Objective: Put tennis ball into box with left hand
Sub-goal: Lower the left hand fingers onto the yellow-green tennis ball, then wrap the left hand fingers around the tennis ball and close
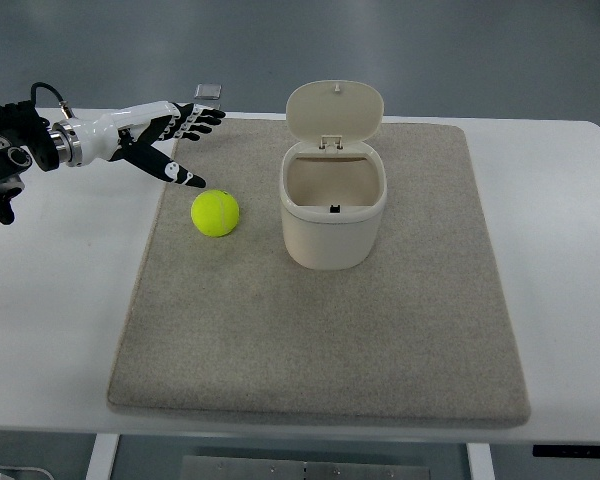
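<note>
A yellow-green tennis ball (215, 213) lies on the grey mat (320, 330), left of a cream box (332, 205) whose lid stands flipped up at the back, leaving the inside bare. My left hand (185, 140) hovers up and to the left of the ball, fingers spread and holding nothing. Its thumb tip sits a short way from the ball without touching it. The right hand does not show.
The mat covers most of a white table (560, 230). A small grey square object (209, 91) lies at the table's far edge behind the left hand. The box stands about a ball's width right of the ball.
</note>
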{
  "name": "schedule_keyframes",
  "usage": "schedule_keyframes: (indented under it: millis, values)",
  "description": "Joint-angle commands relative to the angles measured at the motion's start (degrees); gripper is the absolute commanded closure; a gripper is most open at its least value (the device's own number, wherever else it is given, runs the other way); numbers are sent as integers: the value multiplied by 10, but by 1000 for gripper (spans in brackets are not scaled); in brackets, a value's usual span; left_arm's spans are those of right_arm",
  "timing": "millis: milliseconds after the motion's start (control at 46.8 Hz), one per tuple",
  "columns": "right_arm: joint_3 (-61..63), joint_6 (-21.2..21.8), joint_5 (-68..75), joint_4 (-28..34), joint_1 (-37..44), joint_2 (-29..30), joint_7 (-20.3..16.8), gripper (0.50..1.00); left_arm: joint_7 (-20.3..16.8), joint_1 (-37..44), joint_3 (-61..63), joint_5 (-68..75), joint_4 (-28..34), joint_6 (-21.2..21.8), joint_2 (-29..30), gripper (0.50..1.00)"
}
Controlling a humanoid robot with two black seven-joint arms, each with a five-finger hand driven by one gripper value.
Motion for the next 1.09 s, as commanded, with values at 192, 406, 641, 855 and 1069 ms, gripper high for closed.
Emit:
schedule_keyframes:
  millis: [192, 406, 641, 855, 1069]
  values:
    - [0, 0, 0, 0, 0, 0, 0, 562, 0, 8, 1, 0, 2, 5, -4, 525]
    - [0, 0, 0, 0, 0, 0, 0, 562, 0, 28, 2, 9, 2, 11, -17, 527]
    - [0, 0, 0, 0, 0, 0, 0, 562, 0, 27, 2, 38, 5, 11, -30, 527]
    - [0, 0, 0, 0, 0, 0, 0, 562, 0, 27, 1, 38, 11, 17, -41, 525]
    - [0, 0, 0, 0, 0, 0, 1, 562, 0, 29, 2, 38, 11, 18, -53, 525]
